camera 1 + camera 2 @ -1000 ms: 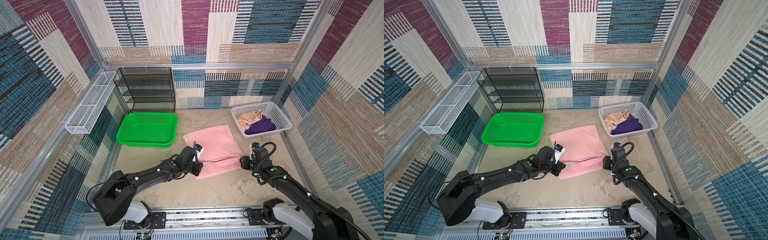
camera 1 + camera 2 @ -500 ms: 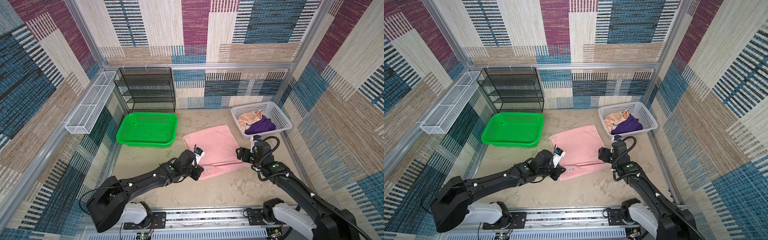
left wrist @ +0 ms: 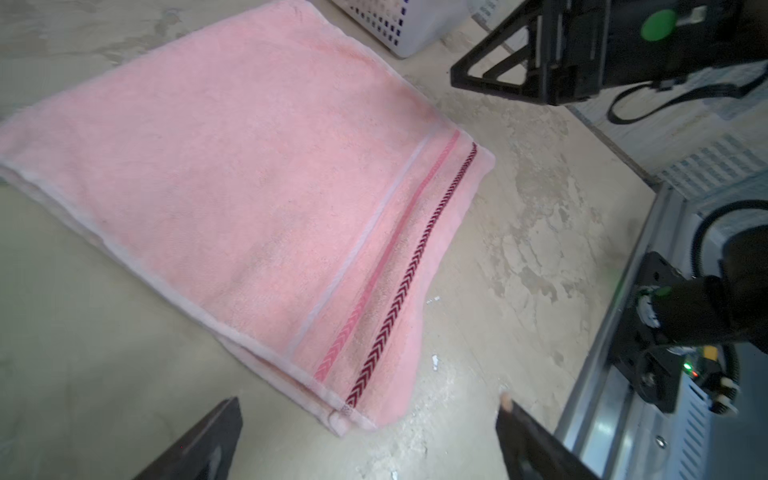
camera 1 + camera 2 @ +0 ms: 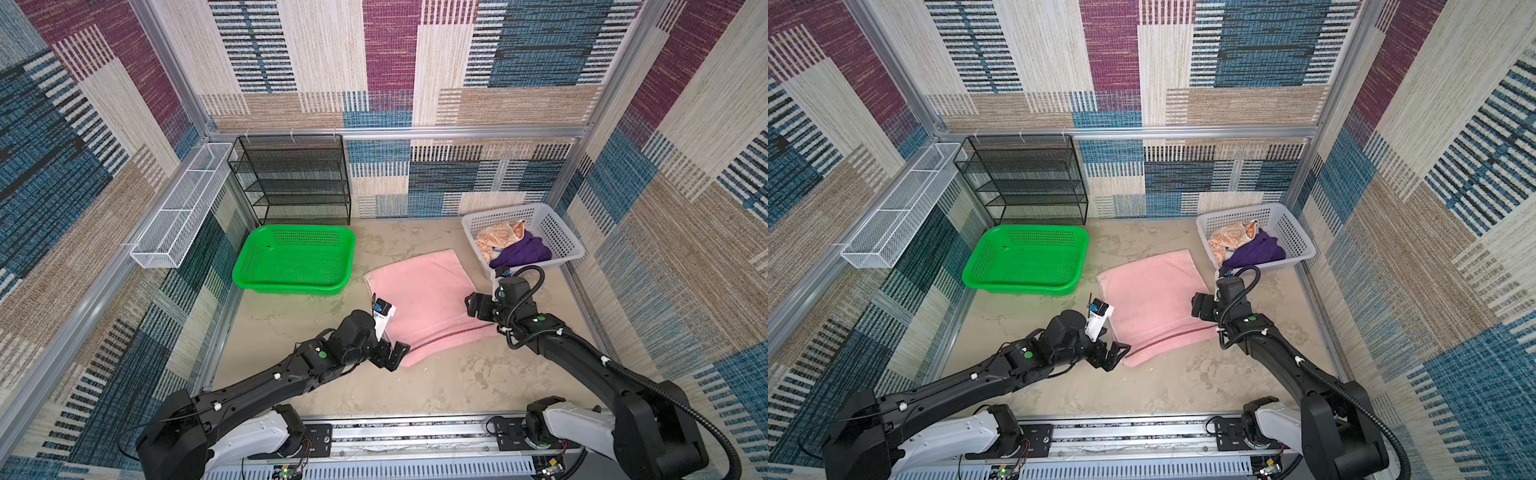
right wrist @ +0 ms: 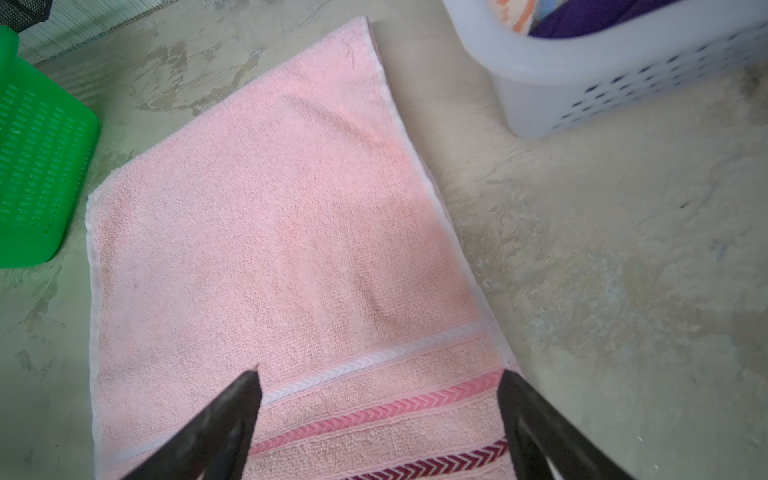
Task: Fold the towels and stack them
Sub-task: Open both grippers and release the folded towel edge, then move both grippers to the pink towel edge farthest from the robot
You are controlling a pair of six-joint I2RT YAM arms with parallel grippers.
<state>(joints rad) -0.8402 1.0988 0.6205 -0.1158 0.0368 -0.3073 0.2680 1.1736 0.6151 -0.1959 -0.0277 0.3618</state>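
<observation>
Left gripper [image 4: 397, 355] and right gripper [image 4: 471, 305] hang open, empty, at the striped end of the pink towel [image 4: 419, 299]; the next fold wants both corners pinched evenly.

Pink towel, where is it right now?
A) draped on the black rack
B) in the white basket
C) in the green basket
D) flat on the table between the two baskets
D: the pink towel lies flat on the table, between the green basket and the white basket, which holds the orange towel and the purple towel.
</observation>
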